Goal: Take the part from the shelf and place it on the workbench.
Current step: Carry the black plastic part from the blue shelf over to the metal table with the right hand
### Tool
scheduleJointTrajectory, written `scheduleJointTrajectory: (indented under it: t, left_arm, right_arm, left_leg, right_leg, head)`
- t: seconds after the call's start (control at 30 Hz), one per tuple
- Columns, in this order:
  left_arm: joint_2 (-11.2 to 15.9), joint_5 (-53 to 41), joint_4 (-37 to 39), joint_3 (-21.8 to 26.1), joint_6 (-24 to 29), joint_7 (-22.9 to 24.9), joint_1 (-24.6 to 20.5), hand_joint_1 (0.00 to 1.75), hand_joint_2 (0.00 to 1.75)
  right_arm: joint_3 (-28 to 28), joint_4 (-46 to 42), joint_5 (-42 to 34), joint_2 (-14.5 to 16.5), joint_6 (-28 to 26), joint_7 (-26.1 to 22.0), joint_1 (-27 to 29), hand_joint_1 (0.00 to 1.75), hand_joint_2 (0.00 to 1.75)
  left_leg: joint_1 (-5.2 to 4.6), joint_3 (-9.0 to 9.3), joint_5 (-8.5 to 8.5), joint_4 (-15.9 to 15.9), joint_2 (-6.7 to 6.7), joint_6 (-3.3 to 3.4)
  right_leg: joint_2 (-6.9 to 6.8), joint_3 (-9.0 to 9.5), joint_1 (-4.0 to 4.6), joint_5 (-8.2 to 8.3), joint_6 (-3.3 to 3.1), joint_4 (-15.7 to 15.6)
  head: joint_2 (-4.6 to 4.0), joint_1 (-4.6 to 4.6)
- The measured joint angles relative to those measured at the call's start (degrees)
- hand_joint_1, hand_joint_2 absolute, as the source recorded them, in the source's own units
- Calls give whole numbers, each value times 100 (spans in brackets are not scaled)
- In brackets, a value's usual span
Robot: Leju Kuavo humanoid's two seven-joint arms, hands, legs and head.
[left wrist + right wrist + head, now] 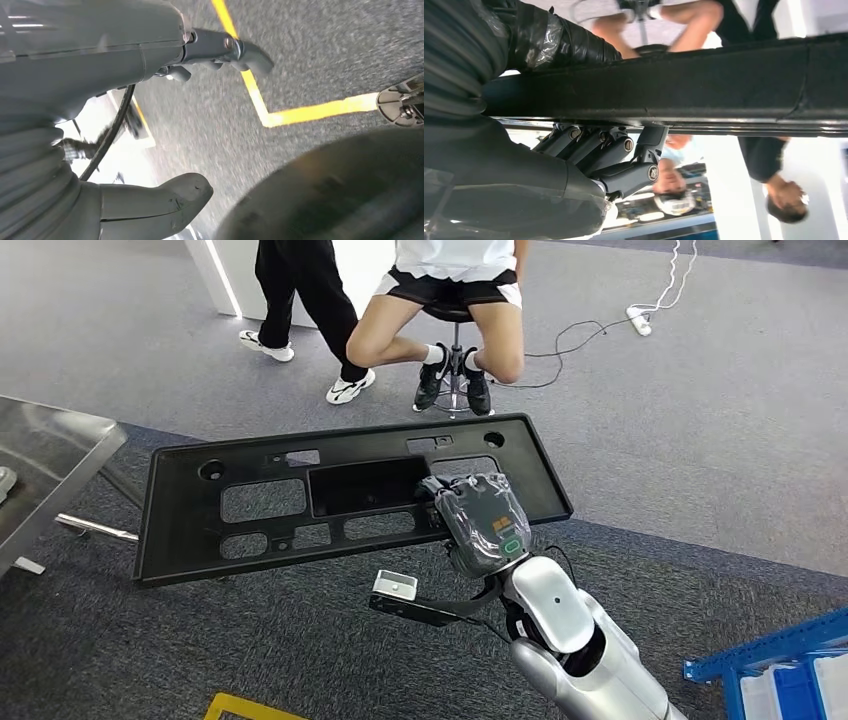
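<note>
While the right hand (482, 523) grips the long black part (340, 495) in the air near one end and the left hand (150, 100) hangs empty, level carrying toward the steel workbench (50, 455) should limit sag.

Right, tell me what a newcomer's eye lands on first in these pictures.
First, the long black panel with cutouts, held out over the carpet by the right hand gripping it near its right end. Behind it a person sits on a stool and another stands alongside, while a steel workbench edges in at the left. The left hand hangs above yellow floor tape, holding nothing.
</note>
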Motion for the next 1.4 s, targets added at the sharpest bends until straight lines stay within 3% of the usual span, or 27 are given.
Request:
scheduleJointTrajectory:
  t: [0.07, 0.1, 0.17, 0.2, 0.27, 0.3, 0.33, 0.4, 0.47, 0.53, 0.6, 0.67, 0.7, 0.73, 0.77, 0.83, 0.9, 0.97, 1.0, 1.07, 1.13, 1.17, 1.2, 1.23, 1.27, 1.33, 1.4]
  left_arm:
    - [8, 83, -1, 92, -2, -19, -10, 0, 175]
    - [9, 109, -1, 128, -1, -21, -20, 0, 175]
    - [10, 140, -1, 186, 0, -14, -34, 0, 175]
    - [8, 155, -1, 210, 3, -9, -32, 0, 175]
    - [1, 187, -1, 259, 15, -2, -12, 0, 175]
    - [-2, 204, -1, 276, 25, -1, 0, 0, 175]
    - [-2, 218, -1, 288, 40, 0, 5, 0, 175]
    - [0, 239, -1, 310, 78, -2, 8, 0, 175]
    - [2, 260, -1, 336, 103, -9, 30, 0, 175]
    - [1, 289, -1, 366, 110, -25, 50, 0, 175]
    - [1, 305, -1, 402, 115, -45, 39, 0, 175]
    - [2, 313, -1, 422, 116, -62, 24, 0, 175]
    - [2, 315, -1, 425, 119, -71, 23, 0, 175]
    - [2, 313, -1, 426, 119, -79, 28, 0, 175]
    - [2, 308, -1, 427, 120, -88, 36, 0, 175]
    - [5, 298, -1, 427, 122, -100, 43, 0, 175]
    - [10, 296, -1, 427, 122, -107, 33, 0, 175]
    - [18, 289, -1, 427, 117, -116, 34, 0, 175]
    - [22, 278, -1, 427, 114, -124, 43, 0, 175]
    - [24, 248, -1, 426, 115, -139, 46, 0, 175]
    - [24, 223, -1, 425, 125, -153, 29, 0, 175]
    - [24, 220, -1, 426, 130, -163, 19, 0, 175]
    - [24, 218, -1, 426, 137, -177, 15, 0, 175]
    - [23, 223, -1, 426, 145, -190, 16, 0, 175]
    - [23, 228, -1, 426, 155, -202, 22, 0, 175]
    - [21, 238, -1, 425, 174, -214, 34, 0, 175]
    - [19, 238, -1, 425, 185, -221, 35, 0, 175]
  right_arm:
    - [35, 130, -33, 63, -14, -33, -115, 175, 175]
    - [51, 198, -52, 76, -22, -43, -152, 175, 175]
    - [71, 325, -85, 79, -33, -48, -180, 175, 175]
    - [78, 380, -94, 76, -37, -47, -182, 175, 175]
    - [86, 446, -102, 74, -41, -49, -192, 175, 175]
    - [87, 460, -106, 74, -42, -50, -199, 175, 175]
    - [90, 469, -108, 73, -44, -52, -203, 175, 175]
    - [99, 485, -111, 65, -48, -53, -205, 175, 175]
    - [107, 495, -111, 64, -50, -53, -217, 175, 175]
    - [110, 497, -111, 79, -51, -52, -243, 175, 175]
    - [111, 503, -111, 92, -53, -52, -264, 175, 175]
    - [114, 527, -111, 99, -52, -51, -271, 175, 175]
    - [119, 541, -111, 101, -51, -50, -271, 175, 175]
    - [124, 551, -111, 103, -51, -50, -271, 175, 175]
    - [129, 556, -111, 104, -51, -50, -275, 175, 175]
    - [133, 558, -111, 105, -52, -50, -287, 175, 175]
    - [136, 559, -111, 105, -53, -49, -298, 175, 175]
    - [140, 556, -109, 106, -51, -48, -303, 175, 175]
    - [141, 554, -107, 103, -49, -46, -308, 175, 175]
    - [140, 544, -101, 70, -51, -42, -327, 175, 175]
    - [138, 540, -100, -22, -55, -43, -319, 175, 175]
    - [135, 539, -100, -86, -54, -44, -299, 175, 175]
    - [128, 531, -101, -156, -54, -44, -275, 175, 175]
    - [112, 512, -103, -233, -53, -44, -256, 175, 175]
    - [86, 481, -106, -307, -51, -44, -245, 175, 175]
    - [14, 408, -114, -442, -48, -44, -239, 175, 175]
    - [-46, 357, -117, -534, -45, -44, -234, 175, 175]
  left_leg:
    - [53, 105, 58, -109, -144, 52]
    - [55, 115, 64, -121, -223, 72]
    - [62, 118, 58, -106, -417, 88]
    - [70, 120, 44, -86, -522, 80]
    - [103, 124, -17, 1, -715, 31]
    - [122, 115, -60, 62, -795, -6]
    - [136, 91, -106, 136, -871, -46]
    - [170, 26, -144, 206, -997, -124]
    - [205, -21, -134, 192, -1086, -194]
    - [194, -93, -208, 326, -835, -249]
    - [186, -361, -462, 860, -447, -295]
    - [212, -742, -694, 1519, -325, -326]
    - [219, -836, -681, 1646, -312, -331]
    - [223, -817, -563, 1561, -299, -327]
    - [220, -674, -359, 1255, -260, -312]
    - [167, -288, -43, 492, -16, -255]
    - [88, -113, 17, 135, 150, -178]
    - [61, -95, 13, 86, 49, -106]
    - [72, -62, 25, 44, -21, -77]
    - [109, 16, 53, -37, -151, -1]
    - [121, 41, 52, -51, -285, 51]
    - [120, 43, 45, -45, -369, 65]
    - [119, 47, 36, -35, -460, 70]
    - [118, 52, 23, -17, -558, 68]
    - [120, 60, 4, 9, -651, 59]
    - [122, 62, -55, 83, -816, 20]
    - [134, 29, -98, 141, -944, -35]
  right_leg:
    - [372, -150, -25, -216, 34, 391]
    - [558, -326, -39, -364, 47, 734]
    - [690, -697, -68, -533, 81, 1340]
    - [704, -788, -83, -466, 100, 1412]
    - [773, -669, -120, -34, 142, 943]
    - [895, -542, -145, 152, 163, 612]
    - [1024, -427, -165, 270, 173, 325]
    - [1177, -342, -157, 273, 150, 113]
    - [1072, -320, -130, 281, 80, 68]
    - [930, -265, -134, 295, 1, -1]
    - [771, -211, -120, 283, -54, -48]
    - [592, -189, -92, 253, -78, -54]
    - [504, -178, -82, 235, -82, -54]
    - [422, -160, -74, 215, -79, -54]
    - [347, -133, -69, 193, -73, -54]
    - [217, -72, -50, 148, -47, -61]
    - [105, -33, -31, 120, -1, -84]
    - [5, 14, -31, 98, 59, -116]
    - [58, 41, -44, 73, 92, -103]
    - [371, -69, -67, -114, 132, 202]
    - [657, -454, -81, -426, 136, 905]
    - [694, -668, -81, -526, 141, 1247]
    - [707, -818, -82, -526, 148, 1440]
    - [716, -873, -82, -406, 150, 1428]
    - [742, -819, -84, -188, 148, 1200]
    - [946, -544, -102, 257, 135, 455]
    - [1137, -369, -116, 394, 132, 26]
  head:
    - [0, 1]
    - [0, 0]
    - [0, 0]
    - [0, 0]
    - [0, 0]
    - [0, 0]
    - [0, -2]
    - [0, -2]
    - [0, 0]
    - [0, -3]
    - [0, -8]
    - [0, -9]
    - [0, -10]
    - [0, -10]
    - [0, -10]
    - [0, -9]
    - [0, -9]
    - [0, -9]
    - [0, -8]
    - [0, -6]
    - [0, -3]
    - [0, -2]
    - [0, -2]
    - [0, -2]
    - [0, -2]
    - [0, -2]
    - [0, -3]
